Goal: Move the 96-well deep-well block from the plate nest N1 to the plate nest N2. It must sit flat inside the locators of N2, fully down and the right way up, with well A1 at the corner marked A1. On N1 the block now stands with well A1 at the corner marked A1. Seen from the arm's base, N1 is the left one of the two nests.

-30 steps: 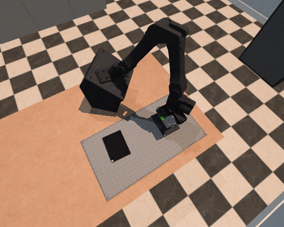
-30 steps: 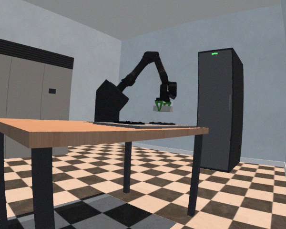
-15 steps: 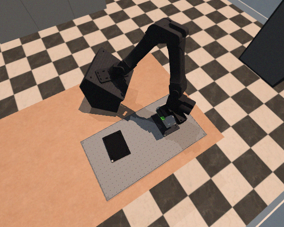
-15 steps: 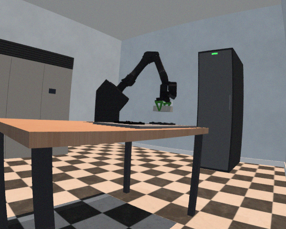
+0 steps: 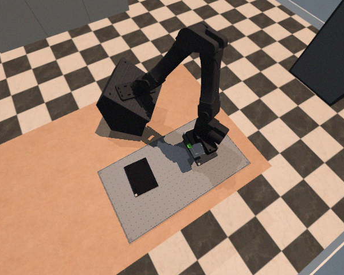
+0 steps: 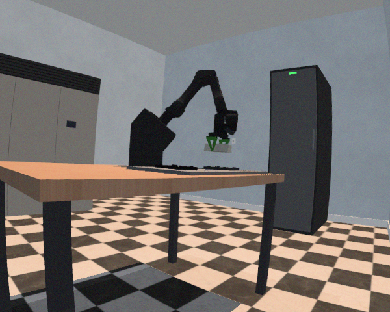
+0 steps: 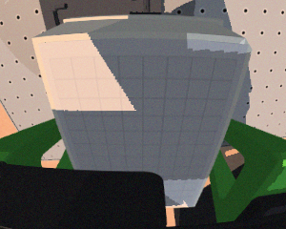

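The 96-well deep-well block (image 5: 196,150) (image 6: 218,148) (image 7: 148,95) is pale grey and hangs about level in the air. My gripper (image 5: 198,146) (image 6: 218,146) (image 7: 142,114) is shut on it, with green fingers at two opposite sides. The block is high above the black nest N1 (image 5: 207,158) (image 6: 221,168), with a clear gap below it in the exterior view. The black nest N2 (image 5: 141,177) (image 6: 177,166) is empty and has a small white mark at one corner. Well A1 cannot be made out; the gripper's dark body hides part of the block in the wrist view.
Both nests are on a grey perforated board (image 5: 172,189) (image 7: 272,62) on the orange-brown table (image 5: 47,207) (image 6: 88,174). The arm's black pedestal (image 5: 124,115) (image 6: 148,141) stands beside the board. A dark cabinet (image 6: 292,151) stands beyond the table.
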Available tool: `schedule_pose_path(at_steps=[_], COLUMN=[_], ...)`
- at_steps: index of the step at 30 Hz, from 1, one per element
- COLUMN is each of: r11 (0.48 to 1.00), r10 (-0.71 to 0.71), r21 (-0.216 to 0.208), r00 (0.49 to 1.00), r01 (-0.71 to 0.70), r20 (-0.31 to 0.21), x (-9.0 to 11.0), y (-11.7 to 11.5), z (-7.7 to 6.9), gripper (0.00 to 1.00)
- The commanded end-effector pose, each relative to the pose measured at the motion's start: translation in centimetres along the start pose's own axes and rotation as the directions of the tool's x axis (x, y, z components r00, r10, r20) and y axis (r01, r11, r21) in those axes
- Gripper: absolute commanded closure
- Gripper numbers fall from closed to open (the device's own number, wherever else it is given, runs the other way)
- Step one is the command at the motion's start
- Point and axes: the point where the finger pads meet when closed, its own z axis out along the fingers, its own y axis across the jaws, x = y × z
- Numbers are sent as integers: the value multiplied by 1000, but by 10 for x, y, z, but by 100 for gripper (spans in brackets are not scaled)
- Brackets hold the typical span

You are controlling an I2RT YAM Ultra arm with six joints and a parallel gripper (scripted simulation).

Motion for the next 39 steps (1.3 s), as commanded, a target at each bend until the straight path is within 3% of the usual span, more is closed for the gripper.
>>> schedule_pose_path(at_steps=[1, 39], r11=[1000, 1000], r10=[-22, -22], r21=[-18, -15], r00=[999, 999], r01=[23, 23], r20=[26, 25], x=[-7, -11], y=[-4, -112], z=[-5, -3], gripper=[100, 100])
